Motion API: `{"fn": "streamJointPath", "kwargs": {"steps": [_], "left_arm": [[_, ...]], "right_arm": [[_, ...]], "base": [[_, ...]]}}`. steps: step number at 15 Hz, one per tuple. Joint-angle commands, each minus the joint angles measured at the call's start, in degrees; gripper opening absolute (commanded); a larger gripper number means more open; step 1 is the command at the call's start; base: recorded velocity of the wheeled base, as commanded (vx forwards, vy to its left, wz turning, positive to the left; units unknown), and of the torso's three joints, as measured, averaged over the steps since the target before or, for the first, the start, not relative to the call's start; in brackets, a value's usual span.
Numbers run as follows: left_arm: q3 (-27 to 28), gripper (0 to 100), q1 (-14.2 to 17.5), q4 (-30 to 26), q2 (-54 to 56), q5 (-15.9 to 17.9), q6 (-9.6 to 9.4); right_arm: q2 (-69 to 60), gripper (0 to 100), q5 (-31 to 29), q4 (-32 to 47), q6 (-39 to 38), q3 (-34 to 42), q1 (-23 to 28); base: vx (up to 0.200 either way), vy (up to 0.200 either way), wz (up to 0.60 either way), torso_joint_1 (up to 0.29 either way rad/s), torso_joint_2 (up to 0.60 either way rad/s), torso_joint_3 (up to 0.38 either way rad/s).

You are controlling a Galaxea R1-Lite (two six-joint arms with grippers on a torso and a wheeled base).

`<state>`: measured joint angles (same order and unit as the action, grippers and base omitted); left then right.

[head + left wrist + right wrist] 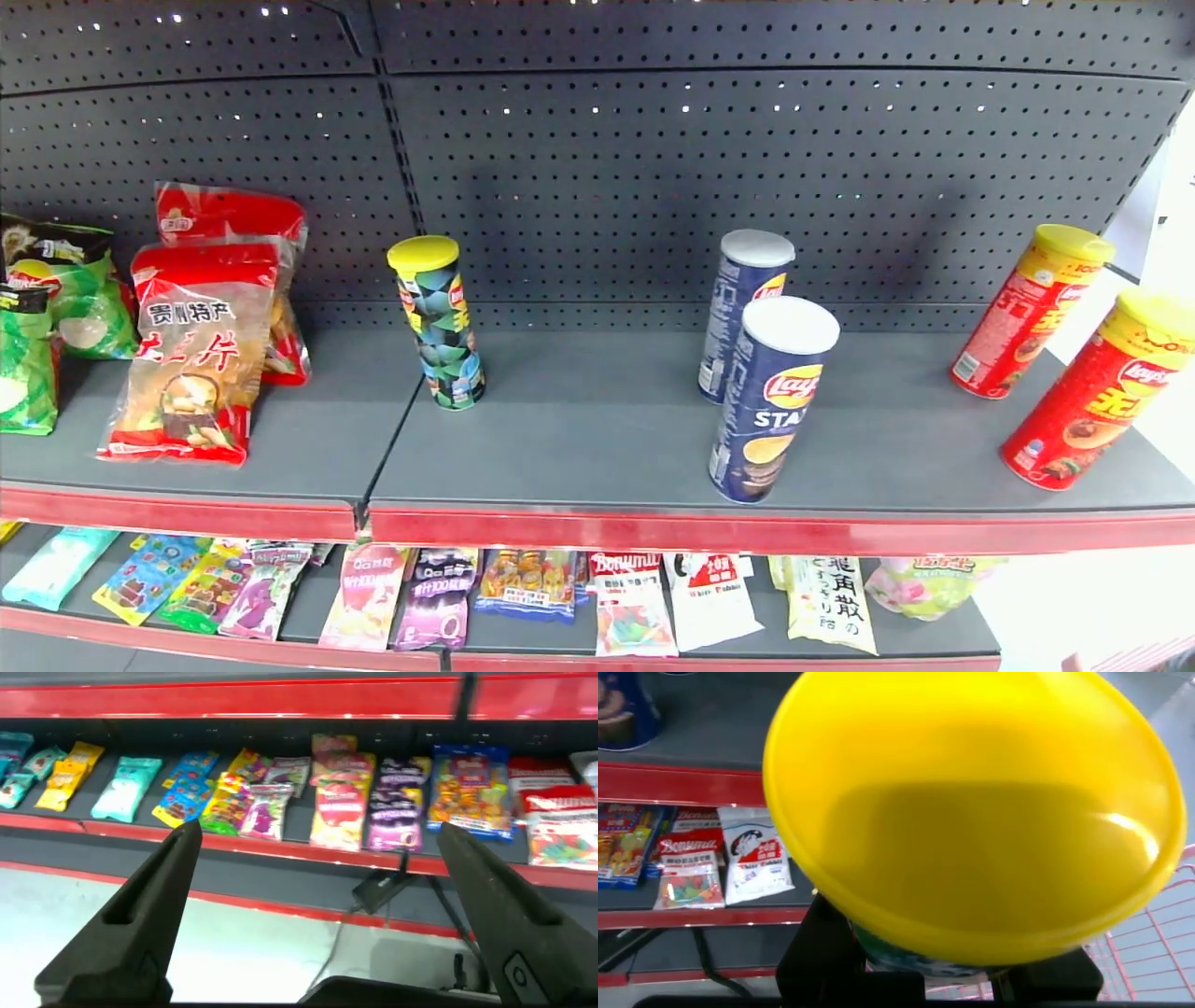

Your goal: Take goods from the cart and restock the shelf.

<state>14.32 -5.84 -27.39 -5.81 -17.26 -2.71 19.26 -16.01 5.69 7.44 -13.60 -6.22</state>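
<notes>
One light, stiff but crushable can sits in your right hand, clamped round its slick body below the lid, near the shelf, so squeeze mildly; your left hand hangs open, empty.

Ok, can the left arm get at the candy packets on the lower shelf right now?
Probably yes. The left tool is open and empty, facing the candy packets on the lower shelf, with nothing between them. It would need to move closer first.
</notes>
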Motion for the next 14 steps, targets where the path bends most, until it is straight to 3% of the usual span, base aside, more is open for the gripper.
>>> {"fn": "streamJointPath", "kwargs": {"steps": [1, 10, 14], "left_arm": [[0.00, 100, 0.04, 0.06, 0.01, -0.05, -0.02], [0.00, 100, 0.04, 0.06, 0.01, -0.05, -0.19], [0.00, 100, 0.04, 0.06, 0.01, -0.05, -1.07]], "right_arm": [[0.16, 0, 0.01, 0.02, 0.03, 0.07, -0.02], [-0.54, 0, 0.10, -0.07, 0.03, 0.51, -0.02], [-1.51, 0, 0.01, 0.02, 2.41, 0.77, -0.02]], "base": [[0.000, 0.200, 0.00, 0.007, 0.00, 0.007], [0.000, 0.200, 0.00, 0.004, 0.00, 0.002], [0.000, 0.000, 0.00, 0.000, 0.00, 0.000]]}}
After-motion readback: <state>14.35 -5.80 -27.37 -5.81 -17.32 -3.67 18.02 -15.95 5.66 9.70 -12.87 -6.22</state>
